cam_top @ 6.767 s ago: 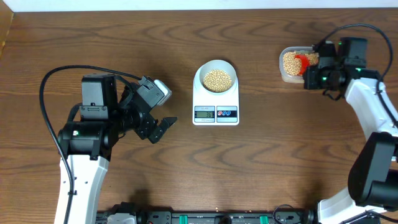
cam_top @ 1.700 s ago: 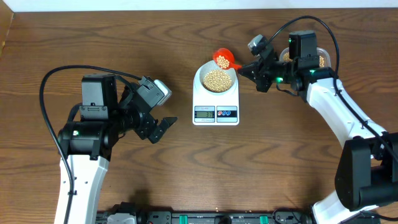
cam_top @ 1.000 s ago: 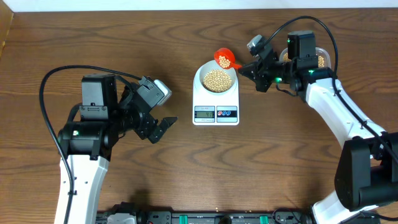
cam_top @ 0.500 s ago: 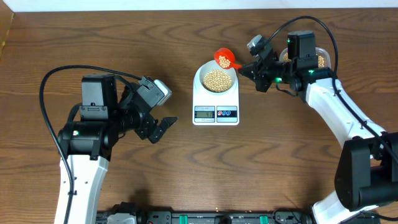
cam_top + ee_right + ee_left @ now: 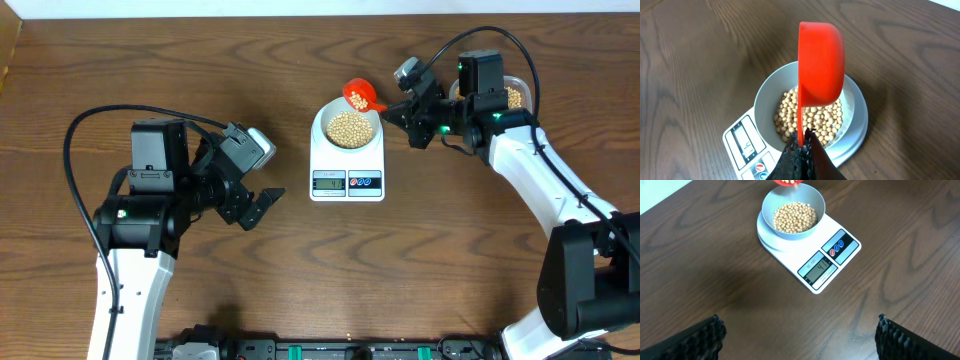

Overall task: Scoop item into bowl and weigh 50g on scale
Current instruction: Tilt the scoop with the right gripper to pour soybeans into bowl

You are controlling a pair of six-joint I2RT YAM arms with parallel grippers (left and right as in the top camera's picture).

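The pale bowl [image 5: 347, 125] stands on the white scale [image 5: 347, 182], holding a heap of tan beans [image 5: 350, 128]. It also shows in the left wrist view [image 5: 793, 211] and the right wrist view [image 5: 771, 95]. My right gripper [image 5: 397, 108] is shut on the handle of a red scoop [image 5: 359, 96], held tilted over the bowl's far right rim. The right wrist view shows the scoop [image 5: 821, 62] on its side above the beans [image 5: 812, 117]. My left gripper [image 5: 262, 206] is open and empty, left of the scale. The scale display [image 5: 820, 269] is lit.
A clear tub [image 5: 510, 95] with more beans stands at the far right behind my right arm. The scale's three round buttons [image 5: 837, 247] face the table's front. Bare brown wood lies around the scale.
Over the last seconds my right gripper carried the red scoop from the tub to over the bowl. In the last second it has barely moved.
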